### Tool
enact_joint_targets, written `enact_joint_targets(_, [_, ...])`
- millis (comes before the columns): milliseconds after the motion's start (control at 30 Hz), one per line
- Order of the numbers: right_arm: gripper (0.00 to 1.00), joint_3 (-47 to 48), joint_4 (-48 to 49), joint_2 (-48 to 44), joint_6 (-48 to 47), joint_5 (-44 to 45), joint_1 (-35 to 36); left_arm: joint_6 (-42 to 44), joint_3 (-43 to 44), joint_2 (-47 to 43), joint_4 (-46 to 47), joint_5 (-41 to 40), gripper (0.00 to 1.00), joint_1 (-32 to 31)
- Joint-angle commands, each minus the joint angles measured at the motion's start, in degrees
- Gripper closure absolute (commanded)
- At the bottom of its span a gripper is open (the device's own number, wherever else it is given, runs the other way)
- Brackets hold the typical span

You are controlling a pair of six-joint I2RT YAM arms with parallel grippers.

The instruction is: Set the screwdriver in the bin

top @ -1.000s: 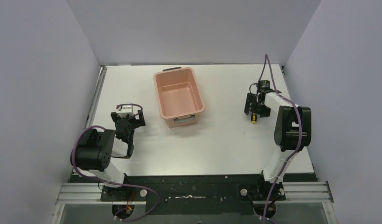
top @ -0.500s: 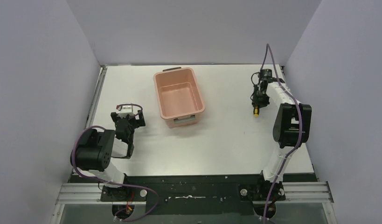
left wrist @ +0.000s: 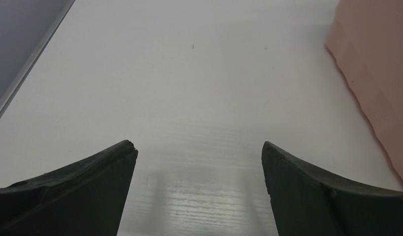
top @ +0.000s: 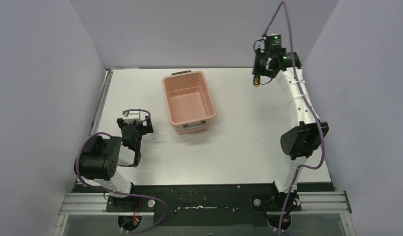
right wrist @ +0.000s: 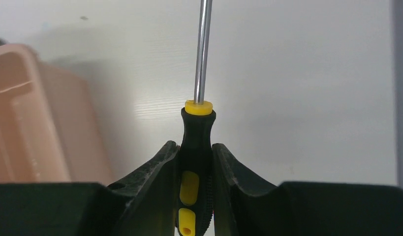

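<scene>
Left claw (left wrist: 198, 147): spread, empty, low over tabletop (top: 238, 142); idle, likely unneeded.
Bin (top: 189, 105): mid-tabletop, open side up, nothing inside, ready to receive.
Right claw (right wrist: 195, 147): far right, aloft, pinching screwdriver (right wrist: 197, 125) by its handle, shaft jutting ahead; grip probably suits carrying it across.

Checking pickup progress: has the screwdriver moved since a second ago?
Yes. Held by the right gripper, the screwdriver went up-frame, from beside the bin's near end to its far end.
</scene>
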Motion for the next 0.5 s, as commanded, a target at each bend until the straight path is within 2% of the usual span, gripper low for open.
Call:
enact_joint_targets(0, [1.00,2.90,6.20,-2.49,6.67,-2.51,14.83,0.54,0.13,-0.49,1.40,0.62,0.03,0.33])
enact_joint_targets(67, [1.00,3.79,9.86,-0.91,7.84,-1.55,22.03,0.53,0.13,-0.44,1.41,0.57,0.03,0.37])
enact_joint_targets(167, [1.00,4.76,13.93,1.96,9.03,-0.57,27.57,0.56,0.13,-0.42,1.43,0.56,0.03,0.35])
enact_joint_targets(467, [1.00,2.21,17.28,14.03,8.80,4.68,34.48,0.57,0.13,-0.48,1.37,0.57,0.03,0.40])
